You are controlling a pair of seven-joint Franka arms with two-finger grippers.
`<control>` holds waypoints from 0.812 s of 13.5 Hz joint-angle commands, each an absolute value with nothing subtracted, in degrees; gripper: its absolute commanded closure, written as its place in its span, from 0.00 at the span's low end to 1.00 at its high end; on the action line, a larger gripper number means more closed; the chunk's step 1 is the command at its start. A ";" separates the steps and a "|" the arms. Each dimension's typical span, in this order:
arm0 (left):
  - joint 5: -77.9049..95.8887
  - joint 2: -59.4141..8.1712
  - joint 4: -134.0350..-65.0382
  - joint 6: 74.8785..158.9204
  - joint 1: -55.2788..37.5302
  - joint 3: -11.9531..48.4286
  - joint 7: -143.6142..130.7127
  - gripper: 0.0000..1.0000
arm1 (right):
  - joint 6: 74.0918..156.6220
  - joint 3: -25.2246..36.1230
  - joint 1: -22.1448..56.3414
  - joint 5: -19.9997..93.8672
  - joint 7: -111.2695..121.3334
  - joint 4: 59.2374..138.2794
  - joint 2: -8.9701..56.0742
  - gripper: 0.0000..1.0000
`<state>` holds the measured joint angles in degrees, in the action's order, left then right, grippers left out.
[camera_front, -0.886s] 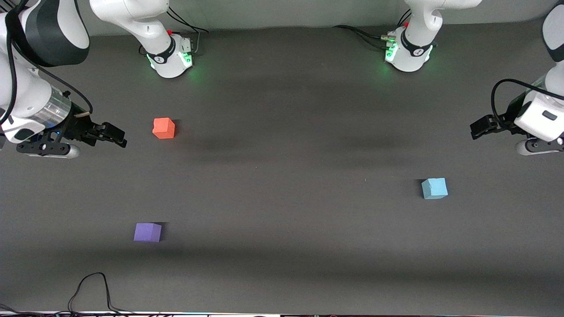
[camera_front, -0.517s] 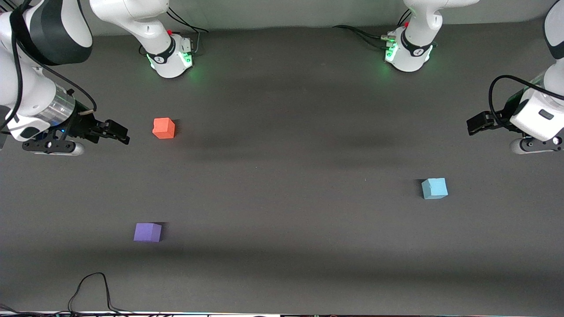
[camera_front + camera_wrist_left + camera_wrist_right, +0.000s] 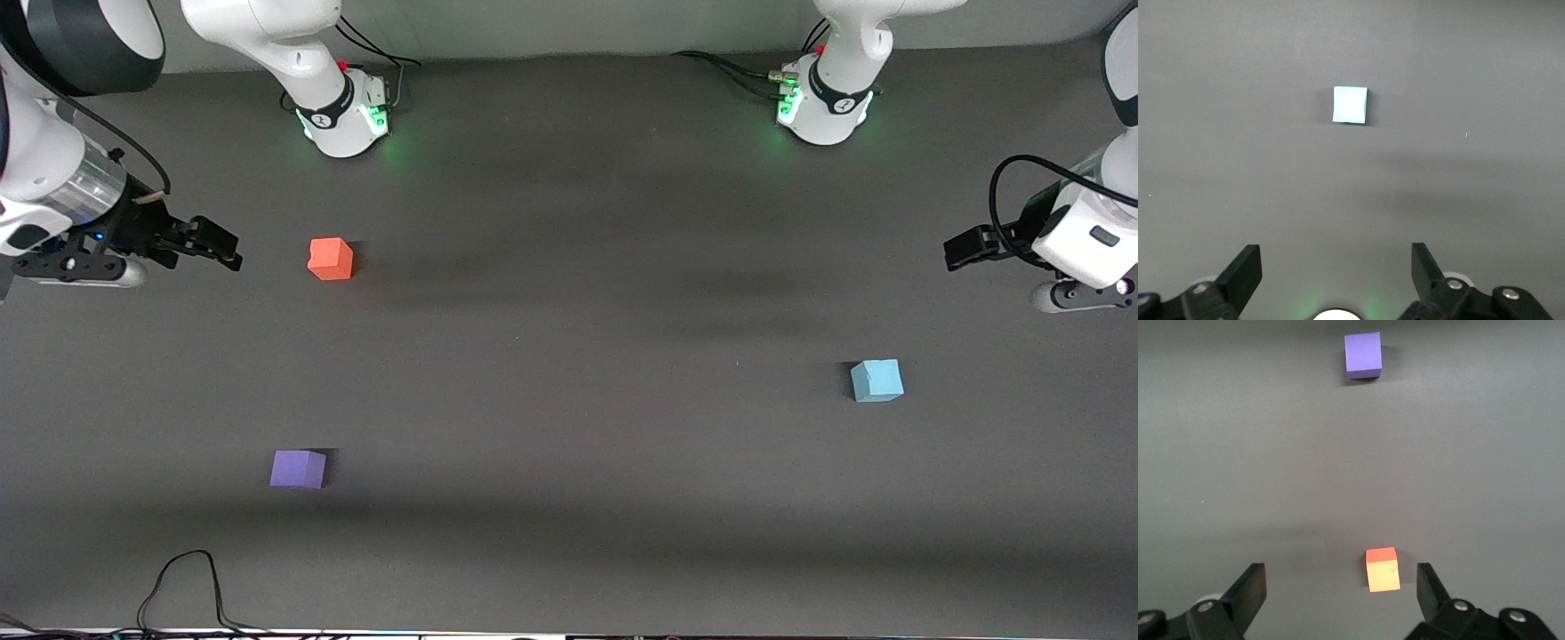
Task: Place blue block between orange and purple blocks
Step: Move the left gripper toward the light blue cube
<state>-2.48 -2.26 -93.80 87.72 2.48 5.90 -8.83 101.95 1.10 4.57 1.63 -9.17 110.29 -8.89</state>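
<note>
The light blue block (image 3: 877,380) sits on the dark table toward the left arm's end, and shows in the left wrist view (image 3: 1350,105). The orange block (image 3: 331,259) and the purple block (image 3: 298,469) sit toward the right arm's end, the purple one nearer the front camera. Both show in the right wrist view, orange (image 3: 1382,570) and purple (image 3: 1363,355). My left gripper (image 3: 960,249) (image 3: 1336,267) is open and empty, in the air apart from the blue block. My right gripper (image 3: 218,244) (image 3: 1341,590) is open and empty, high in the air, well clear of the orange block.
The two arm bases (image 3: 342,116) (image 3: 822,107) stand at the table's edge farthest from the front camera. A black cable (image 3: 178,582) loops at the table's near edge, close to the purple block's end.
My right gripper has drawn back a little from the orange block. My left gripper has barely shifted. The three blocks have not moved.
</note>
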 commanded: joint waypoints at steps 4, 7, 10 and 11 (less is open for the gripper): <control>-2.11 -4.48 -98.85 90.24 3.34 6.33 -8.17 0.00 | 100.46 -2.02 2.02 1.05 -7.82 111.88 -11.78 0.00; -2.11 -4.57 -108.16 101.29 3.69 6.24 -8.17 0.00 | 100.46 -1.93 2.02 1.23 -7.82 112.15 -11.60 0.00; -2.63 -8.33 -113.99 112.64 3.69 5.63 -8.09 0.00 | 100.90 -1.85 1.93 1.67 -8.08 112.32 -10.73 0.00; -3.42 -11.39 -113.99 115.37 3.69 5.54 -7.39 0.00 | 101.07 -1.85 1.93 1.76 -8.09 112.32 -10.55 0.00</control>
<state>-2.66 -8.28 -112.56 110.79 3.41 5.67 -8.70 100.61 -1.53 2.60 1.63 -9.04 111.68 -10.18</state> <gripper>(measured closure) 0.000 0.000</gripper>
